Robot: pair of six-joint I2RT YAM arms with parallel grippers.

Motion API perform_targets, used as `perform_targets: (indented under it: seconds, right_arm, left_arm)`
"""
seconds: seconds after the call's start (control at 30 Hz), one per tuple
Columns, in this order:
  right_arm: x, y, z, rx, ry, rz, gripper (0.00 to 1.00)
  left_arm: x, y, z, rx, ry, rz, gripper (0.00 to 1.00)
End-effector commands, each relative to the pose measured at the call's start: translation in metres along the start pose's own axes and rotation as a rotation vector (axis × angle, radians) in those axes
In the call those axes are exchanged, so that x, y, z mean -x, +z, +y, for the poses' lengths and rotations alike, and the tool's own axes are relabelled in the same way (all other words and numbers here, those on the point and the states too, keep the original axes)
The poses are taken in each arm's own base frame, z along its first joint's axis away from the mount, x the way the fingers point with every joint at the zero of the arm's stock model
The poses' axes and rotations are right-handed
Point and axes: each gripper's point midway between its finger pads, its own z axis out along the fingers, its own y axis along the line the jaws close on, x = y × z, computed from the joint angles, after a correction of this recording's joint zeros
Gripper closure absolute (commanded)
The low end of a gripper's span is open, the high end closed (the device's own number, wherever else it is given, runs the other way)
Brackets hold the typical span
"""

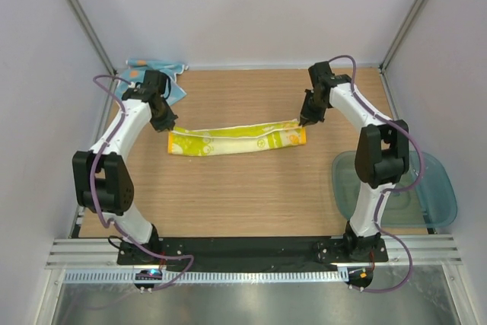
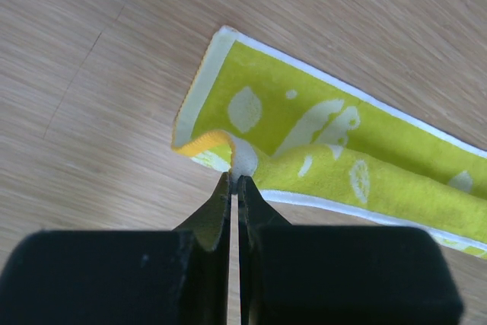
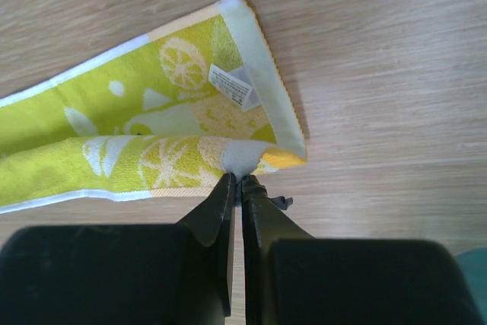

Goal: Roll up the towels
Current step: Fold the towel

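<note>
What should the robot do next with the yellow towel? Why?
Probably carry the pinched near edge across to the far edge and lay it down. The left gripper and right gripper are each shut on one end of the yellow towel.

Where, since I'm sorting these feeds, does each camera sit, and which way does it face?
Top external: above and behind the arm bases, looking down at the table; both arms show, left hand and right hand at the ends of the yellow towel.
Left wrist: on the left arm, looking down past its shut fingers at the towel's left end.
Right wrist: on the right arm, looking down past its shut fingers at the end bearing the label.
Shared: all three show the yellow towel.
</note>
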Motion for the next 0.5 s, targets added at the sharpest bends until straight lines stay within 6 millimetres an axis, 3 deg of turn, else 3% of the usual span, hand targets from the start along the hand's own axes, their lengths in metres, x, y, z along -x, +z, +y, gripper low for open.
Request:
perform_targets:
  seconds: [0.0,0.27,0.37,0.47]
  right_arm:
    - [0.016,-0.006,0.007,0.026,-0.007,-0.017,0.99]
    - [0.022,0.020,0.010,0.020,-0.002,0.024,0.99]
    - [0.023,0.031,0.010,0.012,0.001,0.045,0.86]
    - [0.029,0.039,0.009,0.010,0.018,0.045,0.66]
  left_arm:
    - [0.012,0.001,0.003,0.028,0.013,-0.019,1.00]
    - [0.007,0.026,0.011,0.104,0.006,0.035,1.00]
    - [0.000,0.039,0.017,0.143,0.001,0.083,1.00]
    - [-0.003,0.052,0.020,0.157,-0.012,0.122,1.00]
